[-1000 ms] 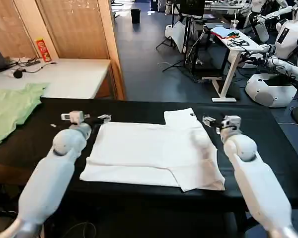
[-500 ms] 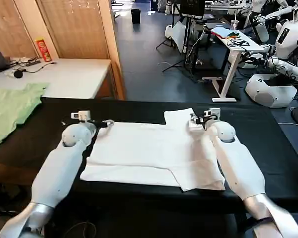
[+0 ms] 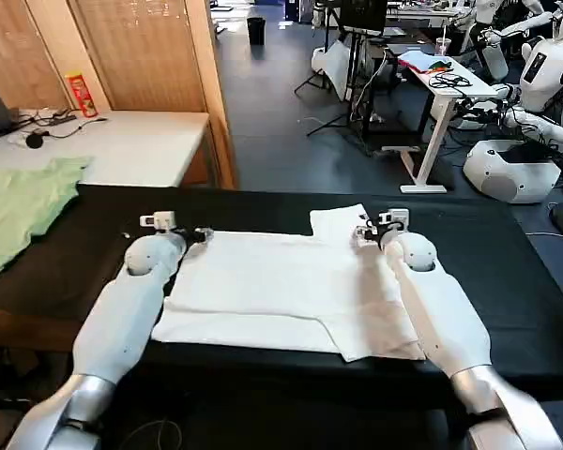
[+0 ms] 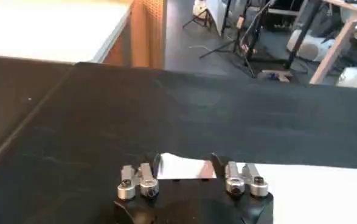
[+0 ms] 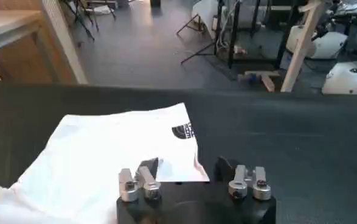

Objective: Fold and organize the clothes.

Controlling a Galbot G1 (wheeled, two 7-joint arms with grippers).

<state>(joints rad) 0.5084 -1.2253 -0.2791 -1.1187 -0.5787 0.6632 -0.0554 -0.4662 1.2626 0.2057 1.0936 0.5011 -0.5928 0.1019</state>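
The clothes, a white T-shirt [image 3: 281, 281], lie partly folded and plain side up on the black table [image 3: 66, 262]. One sleeve sticks out at the far right, with a small black print [image 5: 182, 129] near its edge. My left gripper [image 3: 190, 232] is low at the shirt's far left corner. In the left wrist view it [image 4: 187, 165] is open, and that white corner [image 4: 181, 168] lies between its fingers. My right gripper [image 3: 364, 230] is at the sleeve. It [image 5: 186, 167] is open too, straddling the sleeve's right edge.
A light green garment [image 3: 19, 202] lies at the table's left end. Behind it stands a white table [image 3: 122, 141] with a snack can [image 3: 79, 94]. Other robots [image 3: 535, 103] and stands fill the room at the back right. Bare black tabletop runs beyond the shirt's far edge.
Both arms have swung inward. The left gripper moved right to the shirt's far left corner, and the right gripper moved left onto the sleeve. The shirt has not moved.
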